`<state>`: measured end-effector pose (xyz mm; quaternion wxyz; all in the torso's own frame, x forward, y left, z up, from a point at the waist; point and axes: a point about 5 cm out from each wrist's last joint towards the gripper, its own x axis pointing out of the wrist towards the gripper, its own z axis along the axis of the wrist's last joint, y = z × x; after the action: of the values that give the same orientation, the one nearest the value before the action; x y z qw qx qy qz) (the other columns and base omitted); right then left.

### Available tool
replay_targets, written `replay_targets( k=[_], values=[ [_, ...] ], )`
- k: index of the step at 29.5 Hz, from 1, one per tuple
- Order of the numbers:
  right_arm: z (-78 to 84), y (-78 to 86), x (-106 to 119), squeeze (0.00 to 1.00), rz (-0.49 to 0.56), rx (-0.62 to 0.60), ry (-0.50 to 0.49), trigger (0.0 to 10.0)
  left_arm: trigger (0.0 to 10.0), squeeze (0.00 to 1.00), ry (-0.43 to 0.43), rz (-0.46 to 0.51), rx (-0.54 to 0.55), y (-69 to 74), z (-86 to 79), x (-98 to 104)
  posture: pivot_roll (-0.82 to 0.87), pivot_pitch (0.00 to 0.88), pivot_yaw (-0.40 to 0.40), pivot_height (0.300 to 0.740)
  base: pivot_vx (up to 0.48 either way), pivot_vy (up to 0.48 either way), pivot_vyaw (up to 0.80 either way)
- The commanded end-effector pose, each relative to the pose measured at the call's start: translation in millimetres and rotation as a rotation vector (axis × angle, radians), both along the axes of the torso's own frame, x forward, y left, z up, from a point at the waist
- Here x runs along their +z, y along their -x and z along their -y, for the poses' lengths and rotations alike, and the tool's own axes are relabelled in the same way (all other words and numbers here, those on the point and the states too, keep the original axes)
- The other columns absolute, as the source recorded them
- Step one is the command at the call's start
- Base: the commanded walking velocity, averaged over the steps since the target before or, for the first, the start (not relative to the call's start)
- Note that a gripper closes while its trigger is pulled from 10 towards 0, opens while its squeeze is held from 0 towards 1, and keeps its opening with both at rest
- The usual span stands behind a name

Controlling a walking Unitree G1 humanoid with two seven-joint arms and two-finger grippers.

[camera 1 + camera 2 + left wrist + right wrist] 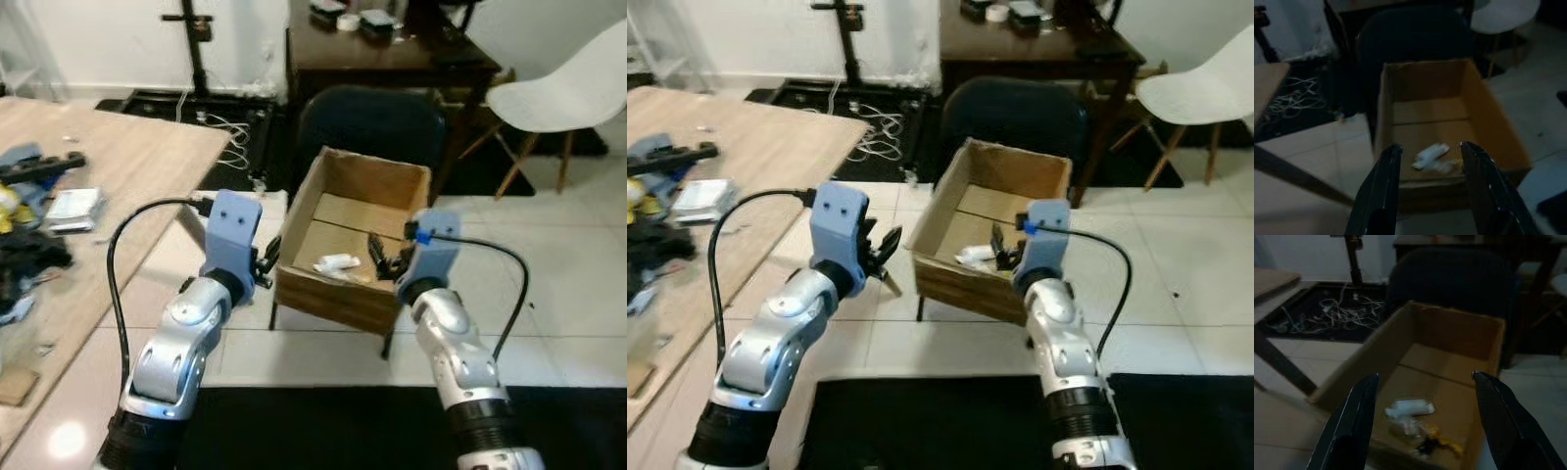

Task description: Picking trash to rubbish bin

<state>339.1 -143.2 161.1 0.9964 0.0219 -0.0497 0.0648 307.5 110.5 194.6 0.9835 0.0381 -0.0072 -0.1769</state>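
My right end effector point(389, 257) hangs over the near right corner of the cardboard box point(377, 179) that serves as the bin, fingers spread wide w/ nothing between them. My left end effector point(884, 248) sits just outside the box's left wall, fingers apart too, also empty.

The box rests on a dark chair point(370, 119) on the tile floor point(568, 264). In it lies the trash: a white crumpled tube or wrapper point(1411, 407) near the front, w/ a yellow-and-black scrap point(1437, 443) and some clear film beside it, touching or nearly so. So, by my reading, this load is in & the drop looks done.

Handling: the stuff looks light, soft & crushable, probably easy to pinch across the middle of the white piece; the film may be slippery & cling. The box looks light as well, & a nudge at its wall could shift it on the seat.

More clutter waits on the wooden counter point(137, 147) to my left, incl. a white packet point(75, 207) & dark items.

No brand, label or writing readable on the box or trash; wrist views too dim.
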Motion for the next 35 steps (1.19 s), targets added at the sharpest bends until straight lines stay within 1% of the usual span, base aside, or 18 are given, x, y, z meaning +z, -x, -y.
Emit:
replay_targets(
  k=[1, 8, 13, 15, 17, 21, 25, 35],
  values=[
    [-2.0, 2.3, -5.3, 0.00, -0.022, 0.010, -0.001, 10.0, 10.0, 0.00, 0.028, -0.065, 0.005, 0.9, -0.5, -7.6, 0.12, 0.110, -0.024, 0.740, 0.000, 0.000, 0.00],
    [-1.3, 2.9, -6.0, 0.00, -0.025, 0.009, 0.000, 10.0, 10.0, 0.00, 0.009, -0.069, -0.008, 1.5, -0.1, -9.2, 0.12, 0.113, -0.025, 0.740, 0.000, 0.472, 0.00],
    [-0.8, 3.4, -7.0, 0.00, -0.032, 0.008, 0.001, 10.0, 10.0, 0.00, 0.009, -0.082, 0.000, 1.5, -0.8, -10.9, 0.12, 0.113, -0.025, 0.740, 0.000, 0.472, 0.00],
    [-0.6, 3.6, -7.2, 0.00, -0.033, 0.008, 0.001, 10.0, 10.0, 0.00, 0.004, -0.073, 0.013, 1.3, -2.0, -10.0, 0.12, 0.113, -0.025, 0.740, 0.000, 0.431, 0.00],
    [-0.3, 3.7, -7.3, 0.00, -0.033, 0.007, 0.002, 10.0, 10.0, 0.00, 0.013, -0.089, 0.015, 0.9, -2.6, -11.0, 0.12, 0.113, -0.025, 0.740, 0.000, 0.000, 0.00],
    [0.5, 4.0, -7.2, 0.00, -0.032, 0.005, 0.002, 10.0, 10.0, 0.00, -0.019, -0.059, 0.007, 1.2, -1.5, -10.2, 0.12, 0.113, -0.025, 0.740, 0.000, 0.000, 0.00],
    [0.4, 4.0, -7.2, 0.00, -0.031, 0.004, 0.000, 10.0, 10.0, 0.00, -0.001, -0.030, 0.016, 1.0, -1.9, -7.7, 0.12, 0.122, -0.020, 0.740, 0.000, 0.000, 0.00],
    [0.8, 2.5, -5.8, 0.00, -0.029, 0.000, -0.003, 10.0, 10.0, 0.00, 0.015, -0.019, 0.025, -0.5, -3.3, -4.2, 0.13, 0.124, -0.021, 0.740, 0.000, 0.000, 0.00]
  ],
)
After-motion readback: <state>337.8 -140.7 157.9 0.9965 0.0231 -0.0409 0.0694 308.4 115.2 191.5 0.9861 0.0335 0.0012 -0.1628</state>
